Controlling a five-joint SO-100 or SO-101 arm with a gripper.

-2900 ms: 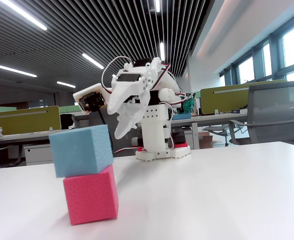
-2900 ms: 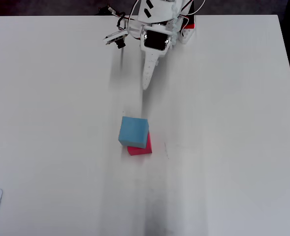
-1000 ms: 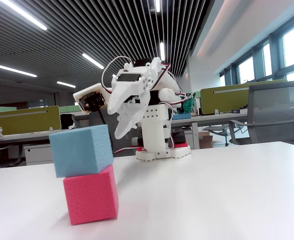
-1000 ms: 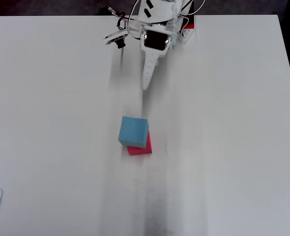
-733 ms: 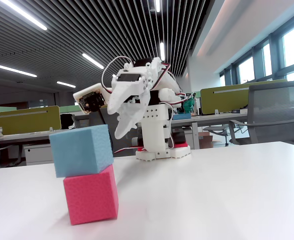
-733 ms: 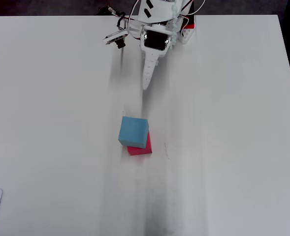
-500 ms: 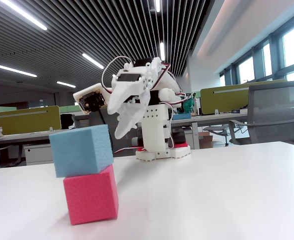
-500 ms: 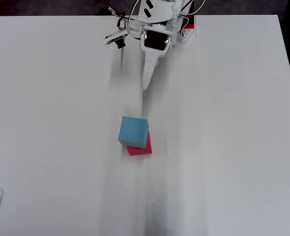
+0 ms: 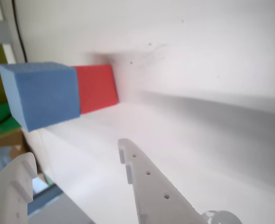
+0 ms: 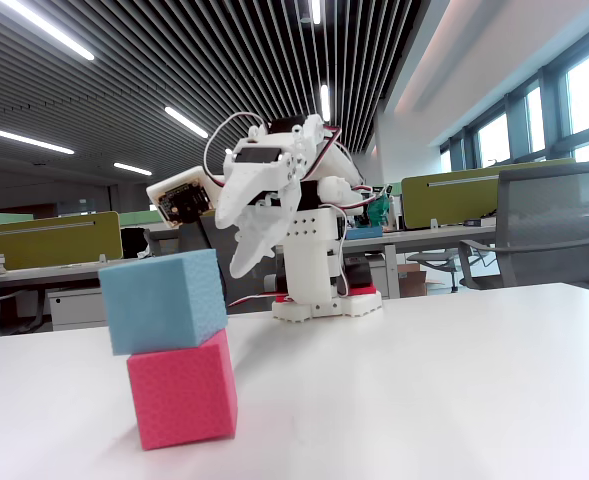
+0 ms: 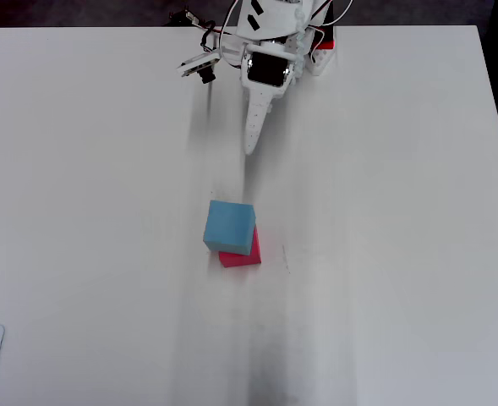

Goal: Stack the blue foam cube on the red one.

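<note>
Blue foam cube point(image 11: 230, 227) sits on top of red foam cube point(image 11: 242, 255), slightly offset/rotated so red edge shows in overhead view. Stack stands on white bench point(image 11: 384, 254), well apart from end effector point(image 11: 250, 149), straight ahead of its tip. In wrist view, stack is ahead & to the left of the fingers. End effector point(image 9: 76, 156) fingers apart, holding nothing, raised off bench in fixed view point(image 10: 242, 262).
</note>
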